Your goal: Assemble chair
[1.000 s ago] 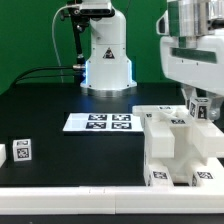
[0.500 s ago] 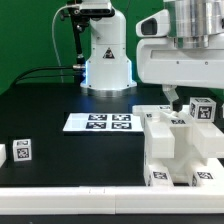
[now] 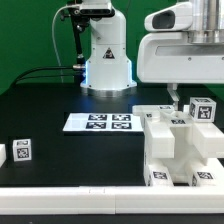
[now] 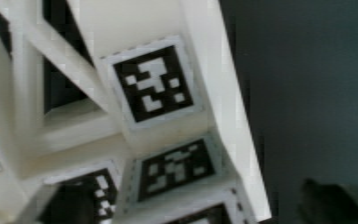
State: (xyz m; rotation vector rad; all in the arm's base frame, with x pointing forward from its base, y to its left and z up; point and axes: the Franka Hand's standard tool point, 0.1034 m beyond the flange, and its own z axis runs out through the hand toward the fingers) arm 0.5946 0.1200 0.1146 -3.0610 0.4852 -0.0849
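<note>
I see the chair (image 3: 180, 150) sitting at the lower right of the exterior frame, a white blocky assembly on the black table (image 3: 60, 115); several black-and-white tags show on its faces, and 1 tagged block stands up at its far right corner. The arm fills the upper right, and the gripper (image 3: 172, 97) hangs just above the chair's top; I can make out only 1 dark finger tip there, so I cannot tell whether it is released or clenched, and nothing appears held. The marker board (image 3: 99, 122) lies flat at centre frame; 1 loose tagged part (image 3: 21, 151) rests at the lower left; the wrist view shows chair tags (image 4: 151, 85) close up.
</note>
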